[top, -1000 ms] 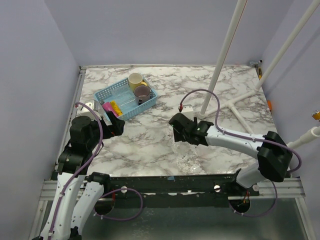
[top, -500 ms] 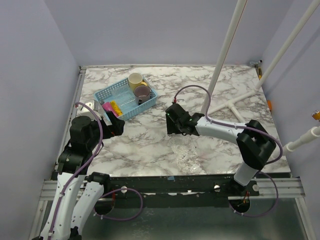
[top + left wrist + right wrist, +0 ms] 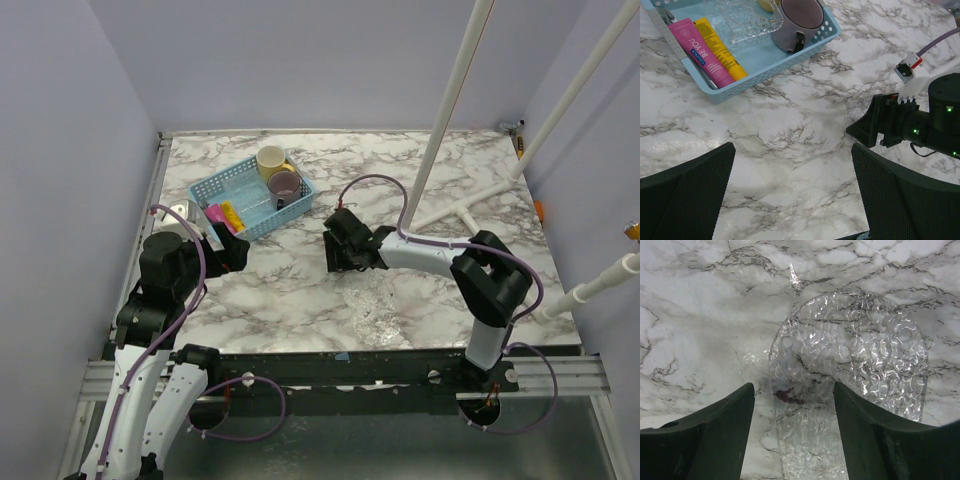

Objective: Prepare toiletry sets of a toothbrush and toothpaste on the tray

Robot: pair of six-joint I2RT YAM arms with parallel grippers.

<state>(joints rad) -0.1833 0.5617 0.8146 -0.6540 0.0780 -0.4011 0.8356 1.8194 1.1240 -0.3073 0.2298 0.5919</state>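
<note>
Neither the pink soft tube point(image 3: 700, 50) nor the yellow soft tube point(image 3: 720, 47) is on the clear dimpled tray point(image 3: 850, 365) at lower centre. Both lie in the blue plastic basket point(image 3: 785, 62), upper left. The left gripper point(image 3: 792, 147) gapes wide and the right gripper point(image 3: 792, 387) is half-spread. Both hold nothing.

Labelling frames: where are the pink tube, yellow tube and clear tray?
pink tube point(image 3: 700, 50), left wrist view, mid body.
yellow tube point(image 3: 720, 48), left wrist view, mid body.
clear tray point(image 3: 855, 355), right wrist view, bare middle.
</note>
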